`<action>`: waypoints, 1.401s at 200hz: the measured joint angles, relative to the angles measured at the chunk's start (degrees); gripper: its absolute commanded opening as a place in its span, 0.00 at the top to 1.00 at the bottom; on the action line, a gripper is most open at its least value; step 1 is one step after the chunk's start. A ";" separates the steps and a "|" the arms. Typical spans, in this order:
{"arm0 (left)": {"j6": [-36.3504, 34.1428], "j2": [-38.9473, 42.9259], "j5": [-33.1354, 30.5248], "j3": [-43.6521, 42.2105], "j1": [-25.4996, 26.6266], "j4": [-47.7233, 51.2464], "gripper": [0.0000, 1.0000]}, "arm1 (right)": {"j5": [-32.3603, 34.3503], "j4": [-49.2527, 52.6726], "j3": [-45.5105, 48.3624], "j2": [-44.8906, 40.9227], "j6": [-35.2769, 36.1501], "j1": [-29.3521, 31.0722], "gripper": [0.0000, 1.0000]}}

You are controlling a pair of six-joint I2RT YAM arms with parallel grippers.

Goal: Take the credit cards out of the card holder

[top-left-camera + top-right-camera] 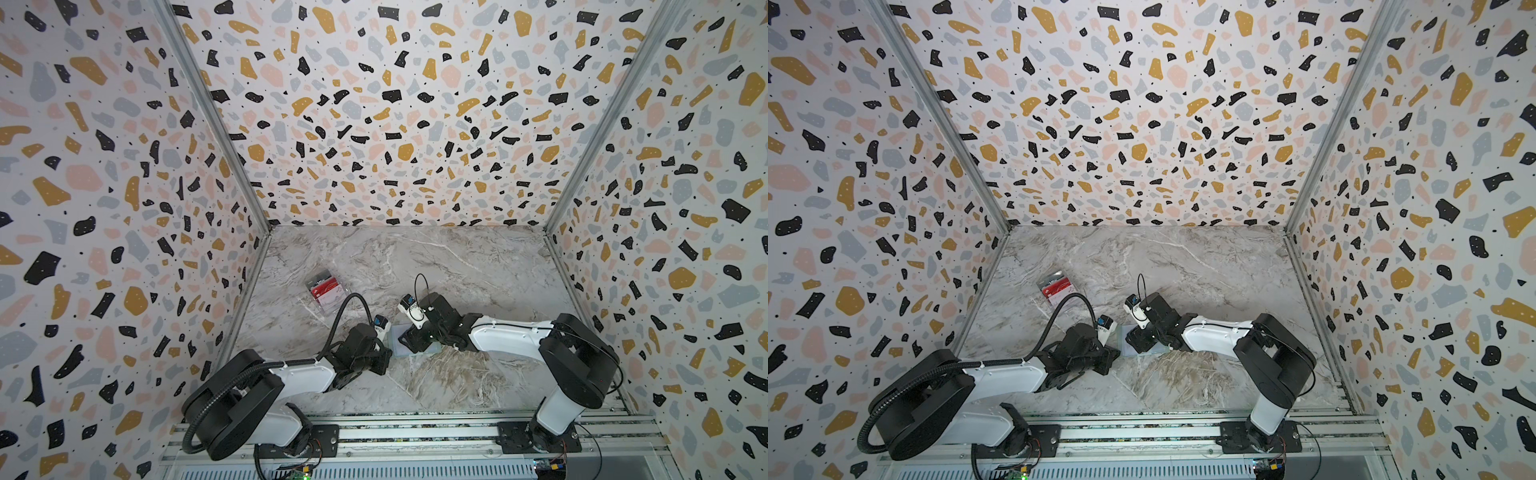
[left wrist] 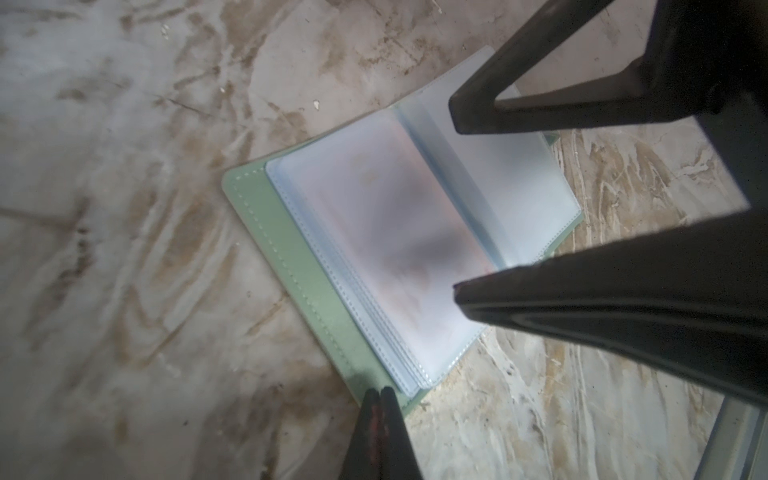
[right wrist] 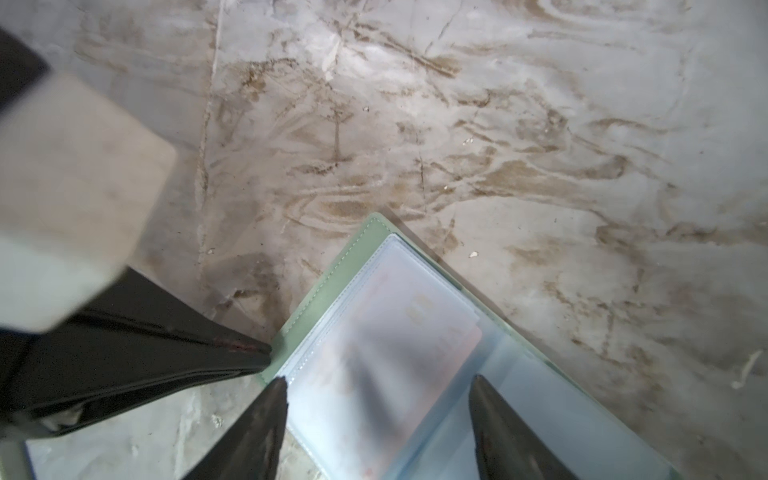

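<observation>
The right end effector (image 3: 378, 386) is standing partly open over the open card holder (image 3: 332, 270), holding nothing. One of its fingers (image 3: 274, 399) is sitting at the outer edge of the left-hand page and the other is sitting over the fold. The left end effector (image 2: 378, 395) is closed tight with nothing showing between its tips, which are touching the holder's mint-green cover at one corner.

One card holder is lying open and flat on the marbled surface (image 1: 457, 270), near the middle of the front edge, between the two arms. Its clear bluish sleeves are facing up, and the stitched green cover is showing along one side. One card (image 3: 436, 320), whitish pink, is showing through the top sleeve of the left-hand page. A small gold patch is showing on it, but its print is too blurred to read. Whether a second card is sitting in the other sleeves cannot be told.

In both top views one clear box (image 1: 326, 289) with red and dark contents is lying toward the left edge, well apart from the holder. Its lettering is too small to read.
</observation>
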State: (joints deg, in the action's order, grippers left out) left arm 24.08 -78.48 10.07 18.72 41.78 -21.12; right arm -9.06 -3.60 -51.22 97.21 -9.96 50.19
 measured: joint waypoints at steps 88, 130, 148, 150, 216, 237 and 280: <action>2.34 -0.98 -1.09 -1.90 1.11 -5.20 1.00 | 7.19 1.01 -2.89 4.63 -0.28 3.56 0.22; 2.64 -1.16 -1.60 -1.99 1.42 -5.75 1.00 | 11.74 1.64 -3.39 5.49 -0.28 5.31 0.22; 2.75 -1.16 -1.75 -1.99 1.49 -5.77 1.00 | 12.57 1.62 -3.39 5.62 -0.33 5.73 0.23; 2.75 -1.16 -1.77 -1.99 1.49 -5.77 1.00 | 12.70 1.62 -3.39 5.62 -0.33 5.75 0.23; 3.30 -1.27 -2.34 -2.25 1.79 -6.40 1.00 | 14.25 1.46 -3.39 5.64 -1.84 5.97 0.35; 3.61 -1.31 -2.56 -2.25 1.79 -6.47 1.00 | 15.06 1.44 -3.39 5.62 -2.32 6.08 0.40; 3.65 -1.31 -2.86 -2.25 1.79 -6.45 1.00 | 15.93 0.87 -2.43 4.94 -3.43 5.62 0.52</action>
State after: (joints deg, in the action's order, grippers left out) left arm 27.73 -79.79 7.20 16.47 43.57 -27.57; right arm 6.87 -2.72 -53.65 102.15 -13.39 55.81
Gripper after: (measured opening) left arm 0.046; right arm 0.507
